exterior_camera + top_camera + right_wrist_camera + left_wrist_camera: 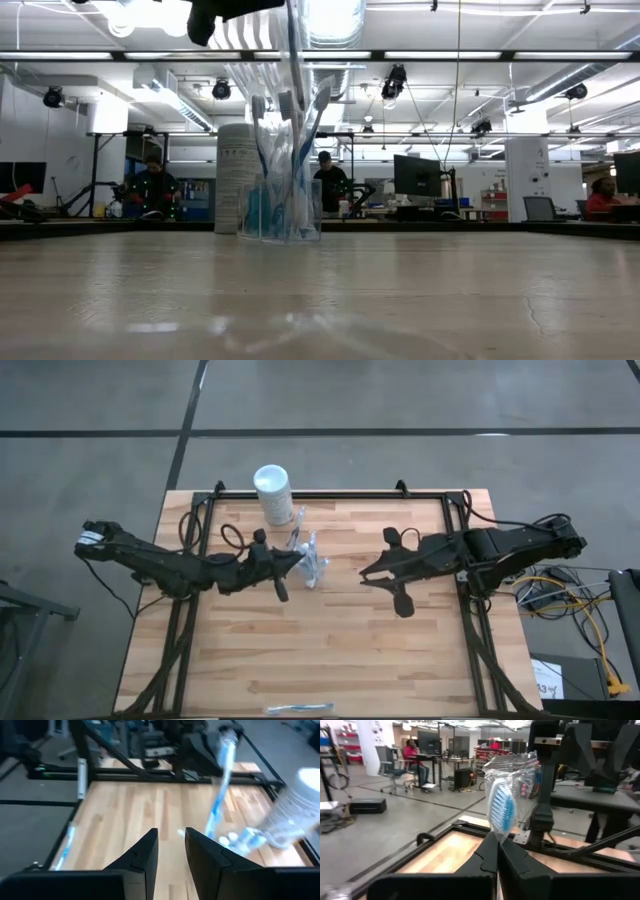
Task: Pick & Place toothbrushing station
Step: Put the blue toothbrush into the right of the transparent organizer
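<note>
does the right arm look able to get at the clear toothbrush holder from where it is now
Probably yes. Bare wood lies between the right gripper and the clear toothbrush holder. The left gripper, shut on a wrapped toothbrush, crowds the holder's other side, and the white cylinder stands behind it.

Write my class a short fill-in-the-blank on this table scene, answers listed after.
1. The left gripper is shut on a wrapped ____.
2. The white cylinder stands on the table right behind the clear ____, which holds several toothbrushes.
3. The right gripper holds ____.
4. A lone toothbrush lies at the table's ____ edge.

Answers: toothbrush; holder; nothing; near
</note>
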